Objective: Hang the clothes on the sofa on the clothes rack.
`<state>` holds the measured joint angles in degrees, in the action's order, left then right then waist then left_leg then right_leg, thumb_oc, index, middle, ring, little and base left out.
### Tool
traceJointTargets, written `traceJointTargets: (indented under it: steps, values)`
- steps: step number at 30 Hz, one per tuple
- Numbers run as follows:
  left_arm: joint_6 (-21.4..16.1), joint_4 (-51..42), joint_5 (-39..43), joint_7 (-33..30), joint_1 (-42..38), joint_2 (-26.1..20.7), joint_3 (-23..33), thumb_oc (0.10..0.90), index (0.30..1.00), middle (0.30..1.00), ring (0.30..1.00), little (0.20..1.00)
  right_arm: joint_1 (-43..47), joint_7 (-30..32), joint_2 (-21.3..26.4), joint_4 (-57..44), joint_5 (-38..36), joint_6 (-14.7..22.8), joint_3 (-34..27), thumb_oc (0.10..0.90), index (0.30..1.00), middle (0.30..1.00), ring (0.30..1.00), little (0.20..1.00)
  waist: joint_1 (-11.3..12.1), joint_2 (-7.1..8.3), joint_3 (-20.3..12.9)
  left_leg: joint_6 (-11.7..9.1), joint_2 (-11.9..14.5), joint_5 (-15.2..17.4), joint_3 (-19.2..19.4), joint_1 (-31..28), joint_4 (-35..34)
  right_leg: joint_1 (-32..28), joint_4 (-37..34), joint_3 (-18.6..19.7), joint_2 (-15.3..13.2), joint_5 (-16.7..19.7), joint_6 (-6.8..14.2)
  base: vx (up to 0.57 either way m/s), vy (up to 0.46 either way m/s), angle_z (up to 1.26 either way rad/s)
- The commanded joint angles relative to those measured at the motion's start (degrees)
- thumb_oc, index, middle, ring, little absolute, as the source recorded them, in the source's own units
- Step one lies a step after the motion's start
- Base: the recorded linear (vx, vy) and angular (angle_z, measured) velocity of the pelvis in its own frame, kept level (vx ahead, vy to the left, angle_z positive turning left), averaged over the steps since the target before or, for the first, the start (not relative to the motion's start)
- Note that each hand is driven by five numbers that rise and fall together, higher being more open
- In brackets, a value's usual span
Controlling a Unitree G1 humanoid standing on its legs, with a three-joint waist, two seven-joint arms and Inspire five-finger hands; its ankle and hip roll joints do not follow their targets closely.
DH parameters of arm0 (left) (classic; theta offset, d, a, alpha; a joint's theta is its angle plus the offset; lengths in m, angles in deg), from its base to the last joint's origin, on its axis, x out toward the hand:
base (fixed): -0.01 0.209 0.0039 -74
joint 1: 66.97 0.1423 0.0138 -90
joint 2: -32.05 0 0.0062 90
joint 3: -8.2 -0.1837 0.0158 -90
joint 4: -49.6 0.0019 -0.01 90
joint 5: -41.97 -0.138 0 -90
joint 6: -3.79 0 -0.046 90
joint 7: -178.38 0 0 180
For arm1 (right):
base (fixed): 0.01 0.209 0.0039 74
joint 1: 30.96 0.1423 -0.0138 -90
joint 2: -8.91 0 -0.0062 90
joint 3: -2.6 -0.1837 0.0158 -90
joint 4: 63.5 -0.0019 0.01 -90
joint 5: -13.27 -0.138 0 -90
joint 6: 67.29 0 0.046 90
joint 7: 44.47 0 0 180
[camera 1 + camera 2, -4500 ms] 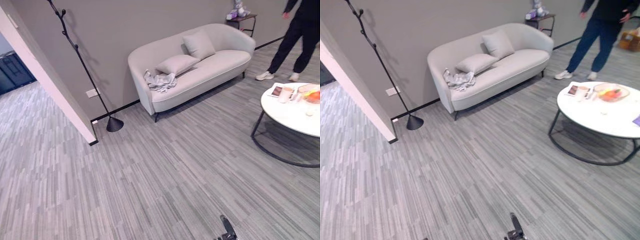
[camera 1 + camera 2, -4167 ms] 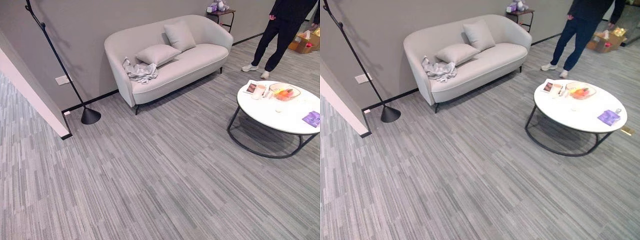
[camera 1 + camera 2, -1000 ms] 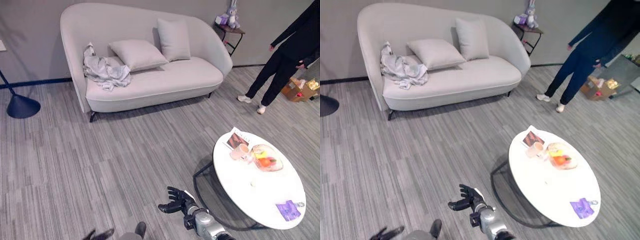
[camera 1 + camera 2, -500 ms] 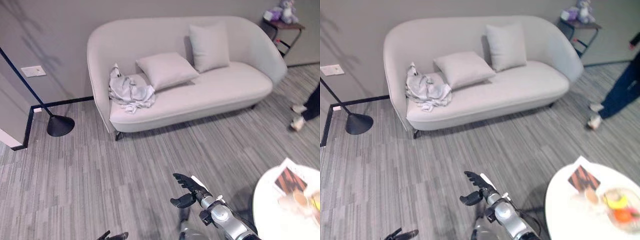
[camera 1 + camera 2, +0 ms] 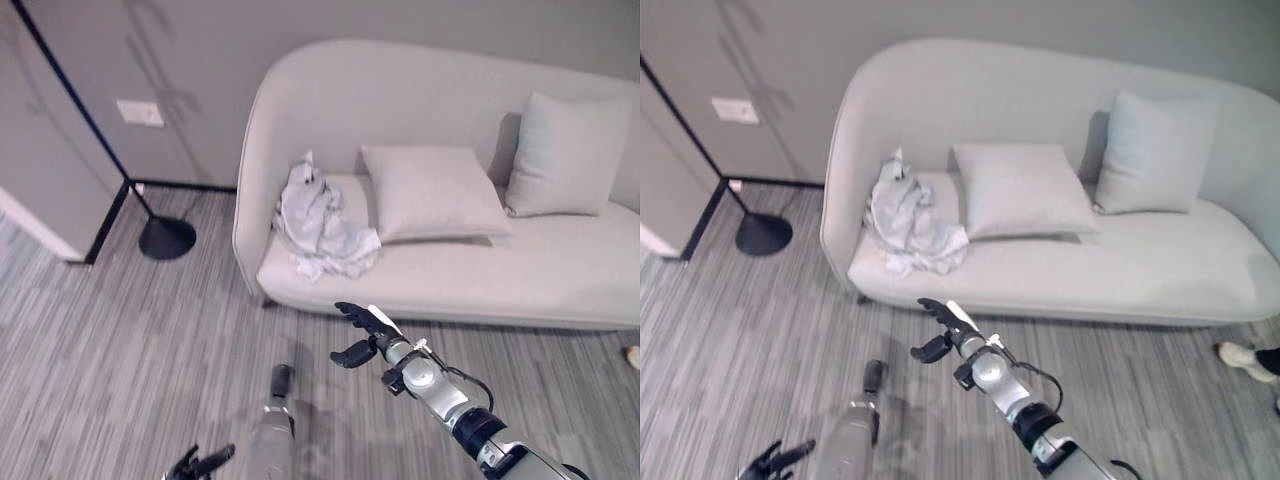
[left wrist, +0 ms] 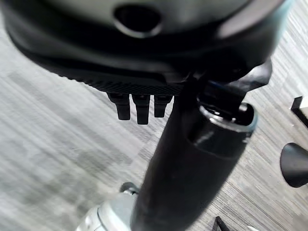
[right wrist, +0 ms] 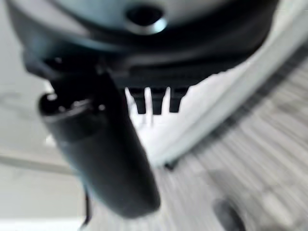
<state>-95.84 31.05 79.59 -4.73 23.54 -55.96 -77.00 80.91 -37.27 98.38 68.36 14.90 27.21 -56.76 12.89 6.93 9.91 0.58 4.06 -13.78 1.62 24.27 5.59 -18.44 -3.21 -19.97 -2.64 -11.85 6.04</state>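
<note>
Closing on sofa; clothes not yet touched.

Rack (image 5: 160,236) base now at far left beside the sofa (image 5: 300,110). Clothes (image 5: 320,225) heaped on the sofa's left end, larger in view than half a second ago: the camera has moved nearer. Left robot hand (image 5: 200,463) low, fingers relaxed, empty. Right robot hand (image 5: 362,332) open, raised just short of the seat edge. Judgement: approach nearly done, grasp next.

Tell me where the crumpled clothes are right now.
In the left eye view the grey clothes lie bunched on the sofa seat at its left end, against the armrest and just left of the nearer cushion.
</note>
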Motion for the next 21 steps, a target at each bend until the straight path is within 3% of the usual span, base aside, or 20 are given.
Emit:
traceJointTargets:
  steps: [1,3,7,8,9,10,11,12,13,16,21]
  values:
    - [-2.23,1.69,3.15,-1.53,-2.59,1.43,-2.29,0.800,0.900,0.900,0.900,0.900,7.48,9.55,3.07,0.80,9.00,1.22,-2.86,0.800,0.900,0.900,0.900,0.900,2.95,-1.95,-1.41,-6.65,6.55,3.70,-0.32,-5.77,-9.62,9.61,-1.05,-0.13,2.80,2.28,-2.27,0.49,0.450,0.80]
    - [-1.94,2.51,2.01,-1.66,-2.43,0.87,-2.39,0.800,0.900,0.900,0.900,0.900,7.65,10.89,2.33,2.42,11.32,0.91,-2.98,0.800,0.900,0.900,0.900,0.900,4.13,-1.33,-1.65,-5.99,5.56,3.80,-1.69,-6.30,-6.93,7.94,1.12,0.80,1.57,1.39,-1.64,0.36,0.379,0.33]
    - [-2.91,1.64,-2.66,-2.95,-2.54,-1.26,-5.06,0.800,0.900,0.900,0.900,0.900,8.69,15.50,1.84,7.33,15.50,-0.29,-4.27,0.800,0.900,0.900,0.900,0.900,6.16,0.52,-2.75,-3.73,2.93,7.01,0.14,-6.75,-3.08,8.46,7.63,-0.52,-3.06,2.64,1.37,0.25,0.349,-0.13]
    - [-3.33,-0.71,-5.56,-3.46,-2.89,-2.43,-7.49,0.800,0.900,0.900,0.900,0.900,9.58,16.96,1.83,9.15,15.77,-0.53,-4.70,0.800,0.900,0.900,0.900,0.900,6.32,0.21,-2.48,-2.50,1.86,8.07,0.25,-7.43,-2.81,11.51,14.62,-1.47,-5.35,4.48,2.59,0.16,0.331,-0.05]
    - [-3.32,-0.72,-5.57,-3.47,-2.91,-2.41,-7.51,0.800,0.900,0.900,0.900,0.900,9.60,16.96,1.86,9.16,15.77,-0.53,-4.71,0.800,0.900,0.900,0.900,0.900,6.31,0.18,-2.73,-2.45,1.92,7.96,0.20,-7.09,-2.79,11.84,14.64,-1.47,-5.28,4.58,2.59,0.15,0.363,-0.09]
    - [-3.95,-2.71,-7.82,-3.99,-3.82,-3.61,-9.77,0.800,0.900,0.900,0.900,0.900,10.80,19.44,2.67,8.51,16.60,-0.98,-5.77,0.800,0.900,0.900,0.900,0.900,5.62,-0.51,-2.16,-1.36,1.04,9.19,0.12,-7.79,-3.12,15.93,18.68,0.12,-5.86,6.78,3.46,0.06,0.159,-0.03]
    - [-3.94,-2.71,-7.82,-4.00,-3.85,-3.58,-9.79,0.800,0.900,0.900,0.900,0.900,10.81,19.44,2.70,8.52,16.60,-0.97,-5.78,0.800,0.900,0.900,0.900,0.900,5.61,-0.59,-2.38,-1.36,1.16,9.08,0.05,-7.49,-3.11,16.18,18.59,0.10,-5.71,6.95,3.41,0.06,0.198,0.09]
    - [-4.89,-4.91,-8.40,-4.23,-5.82,-3.91,-12.82,0.800,0.900,0.900,0.900,0.900,12.44,19.49,3.60,9.58,16.68,-1.54,-4.50,0.800,0.900,0.900,0.900,0.900,4.57,-0.67,-0.74,-1.61,0.00,9.15,-0.47,-7.40,-4.08,18.42,13.52,0.80,-3.99,4.84,2.08,0.02,0.051,0.41]
    - [-4.61,-5.61,-7.74,-3.78,-5.38,-3.72,-11.88,0.800,0.900,0.900,0.900,0.900,11.79,20.85,4.38,8.13,16.18,-1.10,-6.46,0.800,0.900,0.900,0.900,0.900,4.15,-1.07,-0.92,-1.61,-0.33,9.35,-1.26,-7.09,-3.79,17.54,11.24,-0.01,-3.97,5.08,2.17,0.07,0.063,0.60]
    - [-4.53,-3.55,-7.46,-3.76,-4.92,-2.89,-10.81,0.800,0.900,0.900,0.900,0.900,11.41,19.94,3.06,10.06,16.90,-1.55,-4.60,0.800,0.900,0.900,0.900,0.900,5.24,-0.05,-0.67,-2.09,-1.31,10.03,-0.94,-7.13,-4.20,15.72,3.43,-1.42,-3.26,4.87,1.13,0.09,0.012,0.36]
    - [-5.12,-2.77,-5.97,-2.97,-4.31,0.39,-13.48,0.800,0.900,0.900,0.900,0.900,13.32,19.07,-1.02,20.42,12.48,-0.62,-1.66,0.800,0.900,0.900,0.900,0.900,6.37,-0.39,1.41,-2.86,-1.15,8.73,-2.81,-4.20,-4.90,17.07,-1.49,-0.49,-1.74,6.85,0.46,-0.04,-0.007,0.13]
